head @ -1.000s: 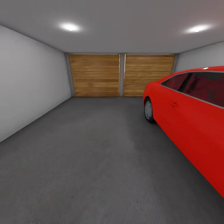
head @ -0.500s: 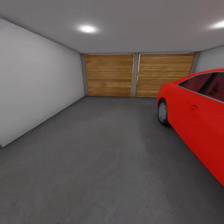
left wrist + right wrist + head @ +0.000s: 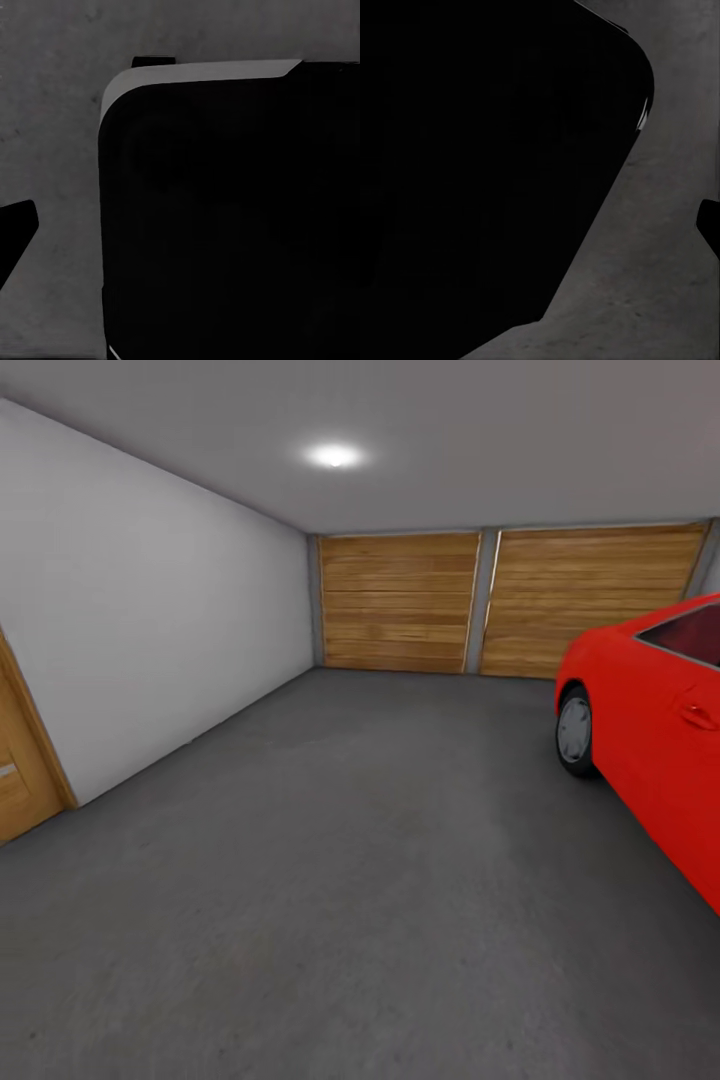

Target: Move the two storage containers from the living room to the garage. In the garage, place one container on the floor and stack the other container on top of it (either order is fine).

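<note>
**Garage surveyed; no container in sight, jaws not verifiable**

The garage is presented in the head view. The dark grey floor (image 3: pixel 350 880) occupies the lower half of the frame. A plank garage door (image 3: pixel 400 602) is recorded at upper centre, with a second panel at upper right. A red car (image 3: pixel 650 740) is parked along the right edge, and a wooden door (image 3: pixel 20 760) is cut by the left edge, beside the white wall (image 3: pixel 150 620).

Neither storage container can be located in these frames; their position cannot be stated, and so no relation to the jaws can be given.

In each wrist view a large black body of the robot (image 3: pixel 225 225) is seen over the speckled concrete. It is judged that the arms are hung low and tucked for travel, hence the downward aim. A dark tip is noted at each frame's edge, but the state of the jaws, left or right, cannot be told.
</note>
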